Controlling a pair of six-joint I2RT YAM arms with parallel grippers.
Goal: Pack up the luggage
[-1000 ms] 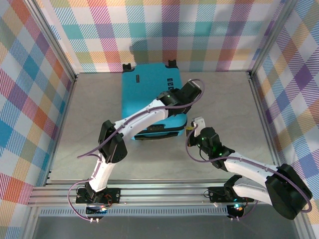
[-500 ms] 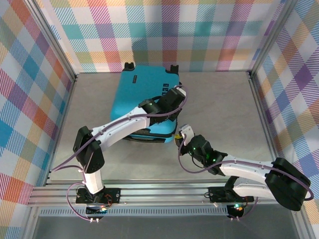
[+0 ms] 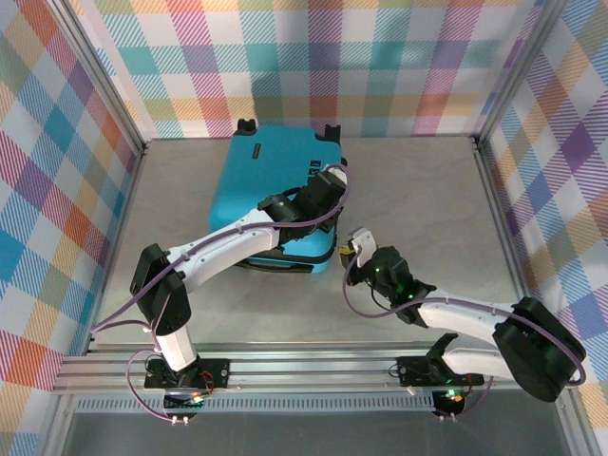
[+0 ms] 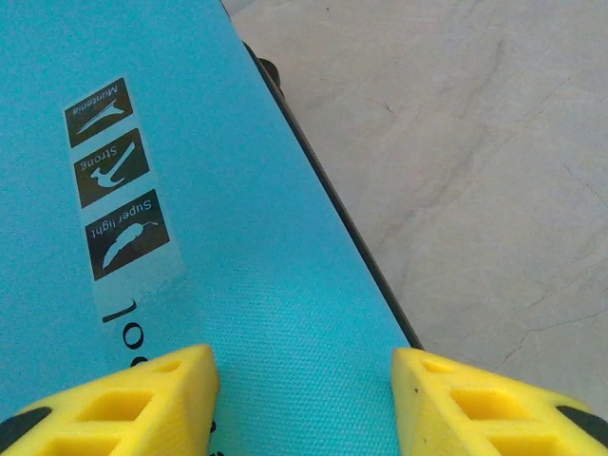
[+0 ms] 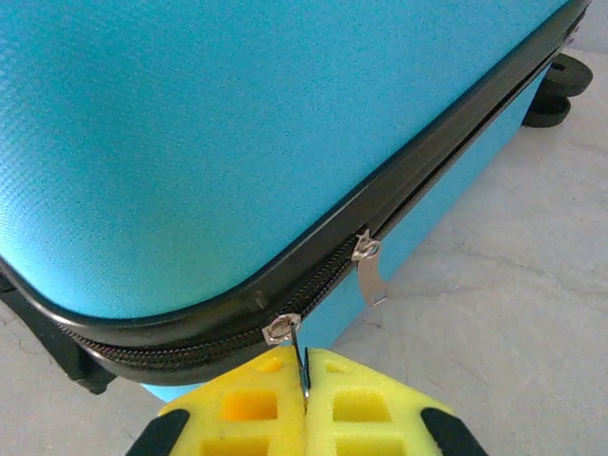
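Luggage (image 3: 271, 180) closed, upper centre of table (image 3: 427, 190). Right fingers (image 5: 252, 408) pinched tight on zipper pull (image 5: 302, 369), lower frame. Left fingers (image 4: 142, 399) half apart above the luggage, holding nothing. Risk: the thin pull slips free, or the unbraced luggage drags along.

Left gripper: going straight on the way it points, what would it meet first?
Probably the luggage, its turquoise lid near the dark labels; the left gripper stands open over it. Depth to the shell is unclear.
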